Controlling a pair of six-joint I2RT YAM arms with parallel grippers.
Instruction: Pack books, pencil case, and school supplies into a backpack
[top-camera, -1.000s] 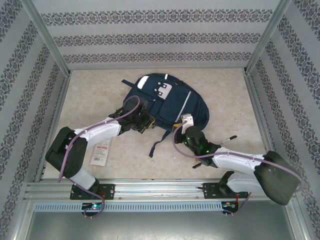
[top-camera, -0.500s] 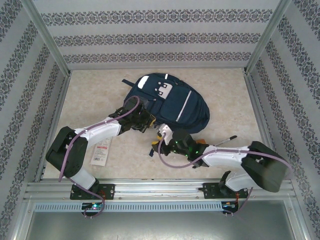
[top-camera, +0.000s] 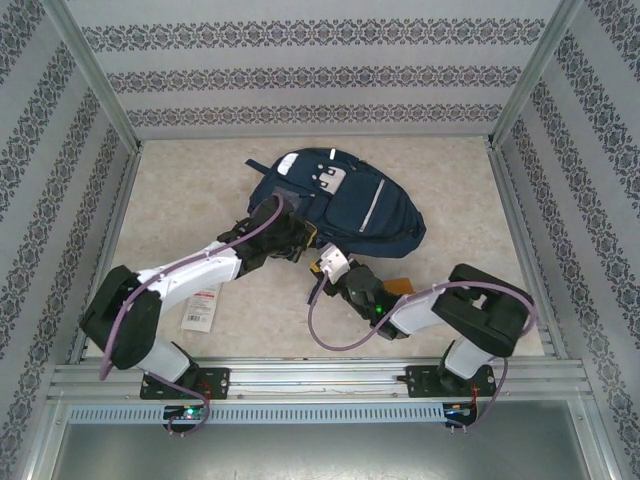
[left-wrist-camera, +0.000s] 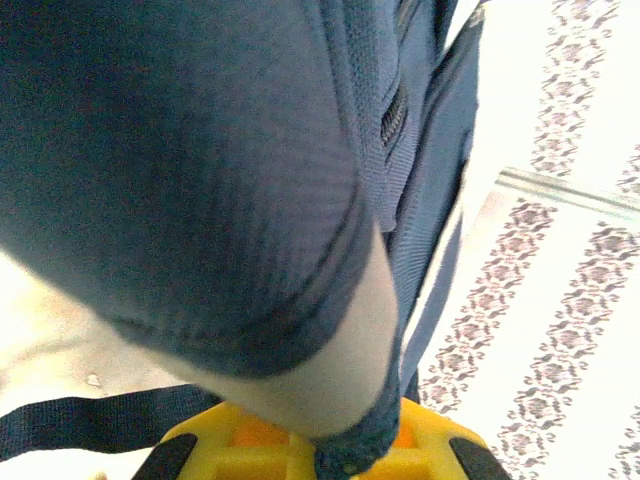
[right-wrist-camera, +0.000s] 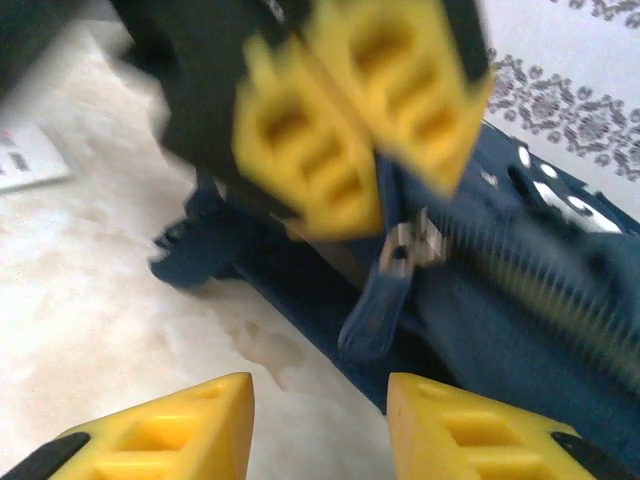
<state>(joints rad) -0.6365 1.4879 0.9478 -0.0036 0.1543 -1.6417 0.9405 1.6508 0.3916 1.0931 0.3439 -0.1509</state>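
Backpack (top-camera: 345, 205): lies centre-far on worktop (top-camera: 190, 190).
Left claw (left-wrist-camera: 330, 455): clenched on fabric at the backpack's near-left edge.
Right claw (right-wrist-camera: 318, 395): released, nothing between its tips, just near of the left claw.
Zip pull (right-wrist-camera: 385, 290): straight ahead of the right claw, slightly right of its gap. Tab hangs down; teeth run off right.
Judgement: the right arm is free, so it advances and closes on the tab.

A beige mottled worktop (top-camera: 190, 190) is lying under everything. Patterned striped walls (top-camera: 300, 80) are enclosing it on three sides, and a metal rail (top-camera: 310, 374) is running along its near edge.
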